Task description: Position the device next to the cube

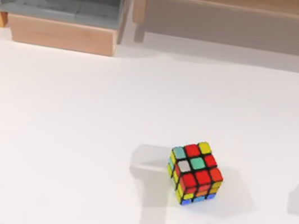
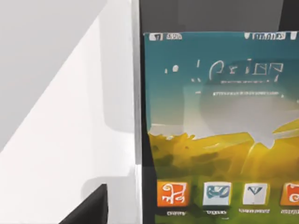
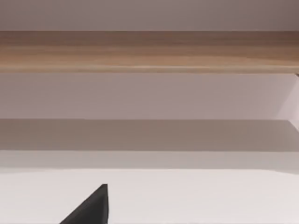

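The cube (image 1: 194, 173), scrambled with mostly red, yellow and green stickers on top, stands on the white table (image 1: 66, 133) right of the middle, toward the front. The device (image 2: 219, 130) is very close in the left wrist view, its lit screen facing the camera, with a row of app icons and a pale rim along one long side. A dark part of my left gripper (image 2: 88, 207) shows beside that rim; whether it holds the device is hidden. A dark part of my right gripper (image 3: 88, 207) hangs over bare table, facing a wooden rail (image 3: 149, 51).
A grey and wood open box (image 1: 64, 5) stands at the back left. A long wooden rail (image 1: 238, 18) runs along the back right. Grey arm shadows fall on the table beside the cube and along the front edge.
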Tool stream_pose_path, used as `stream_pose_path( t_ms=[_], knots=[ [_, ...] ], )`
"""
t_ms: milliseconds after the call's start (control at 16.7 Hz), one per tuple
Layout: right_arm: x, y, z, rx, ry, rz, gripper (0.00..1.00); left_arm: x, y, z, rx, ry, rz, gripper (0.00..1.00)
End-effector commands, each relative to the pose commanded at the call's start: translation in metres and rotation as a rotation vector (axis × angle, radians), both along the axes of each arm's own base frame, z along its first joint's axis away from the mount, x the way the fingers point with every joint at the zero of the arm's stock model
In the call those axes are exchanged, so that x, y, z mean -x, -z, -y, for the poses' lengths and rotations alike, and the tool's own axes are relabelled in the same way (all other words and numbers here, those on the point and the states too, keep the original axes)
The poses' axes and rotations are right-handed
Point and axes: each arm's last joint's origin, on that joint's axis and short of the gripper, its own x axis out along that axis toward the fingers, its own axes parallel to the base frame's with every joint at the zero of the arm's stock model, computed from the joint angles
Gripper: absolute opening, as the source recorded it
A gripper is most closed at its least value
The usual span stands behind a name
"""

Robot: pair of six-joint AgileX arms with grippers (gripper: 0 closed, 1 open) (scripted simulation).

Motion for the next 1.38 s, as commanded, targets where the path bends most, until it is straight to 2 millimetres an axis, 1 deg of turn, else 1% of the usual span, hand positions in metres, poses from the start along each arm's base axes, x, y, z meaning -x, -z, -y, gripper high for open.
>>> stream_pose_path(
  t_ms=[300,660,900,1380],
  knots=[
    [0.0,0.0,0.0,0.0,0.0,0.0,1.0,0.0,0.001,0.001,0.0,0.003,0.0,1.0],
    [0.0,0.0,0.0,0.0,0.0,0.0,1.0,0.0,0.038,-0.001,-0.001,0.0,0.001,1.0],
    [0.0,0.0,0.0,0.0,0.0,0.0,1.0,0.0,0.04,-0.001,0.0,0.0,0.0,1.0],
    [0.0,0.0,0.0,0.0,0.0,0.0,1.0,0.0,0.04,-0.001,0.0,0.0,0.0,0.4]
  ],
)
